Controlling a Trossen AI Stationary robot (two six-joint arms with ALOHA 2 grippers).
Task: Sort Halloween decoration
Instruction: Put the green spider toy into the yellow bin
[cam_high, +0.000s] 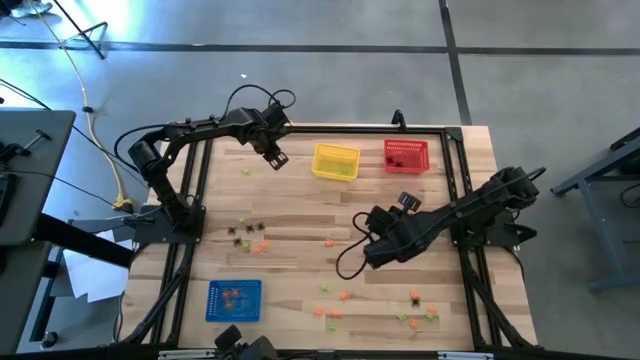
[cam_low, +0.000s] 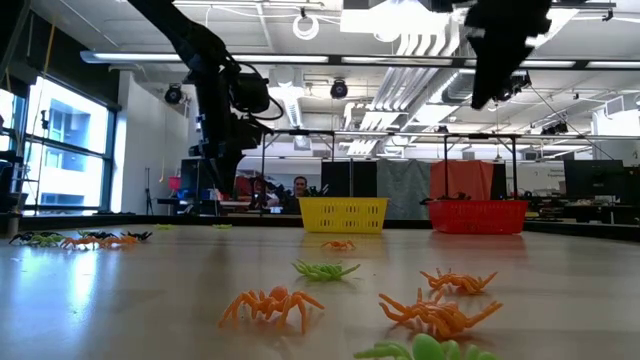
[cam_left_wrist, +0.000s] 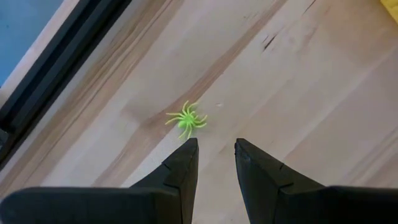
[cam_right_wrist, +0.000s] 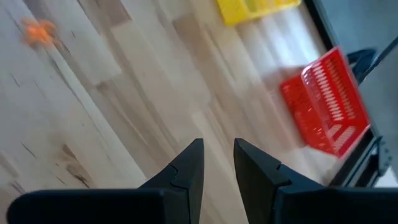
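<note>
So the bench (cam_high: 300, 235) is a pale butcher-block wooden top with a black tube frame round its edges, sitting on a grey concrete floor (cam_high: 330, 70) with dark seams. From table height you get a big open workshop behind it: exposed ducts and strip lights on the ceiling, a tall window on one side, and a person seated way back behind the yellow basket.

Three mesh plastic baskets on the top: a yellow one (cam_high: 335, 161) and a red one (cam_high: 406, 155) side by side along the far edge, and a blue one (cam_high: 234, 300) near the front on the left arm's side, with a few orange bits inside.

The Halloween decoration is a load of tiny plastic spiders (cam_low: 270, 304) in orange, light green and black, skinny curled legs, scattered loose. One cluster (cam_high: 248, 234) lies near the left arm's base, another near the front on the right arm's side (cam_high: 415, 305), with strays across the middle.

Left end effector (cam_high: 275, 158) hangs over the far part of the bench, just beside the yellow basket, fingers narrowly apart and holding nothing; a single light green spider (cam_left_wrist: 185, 120) lies on the wood just ahead of its tips. Right end effector (cam_high: 368, 225) is over the middle of the bench, also a narrow gap, empty
</note>
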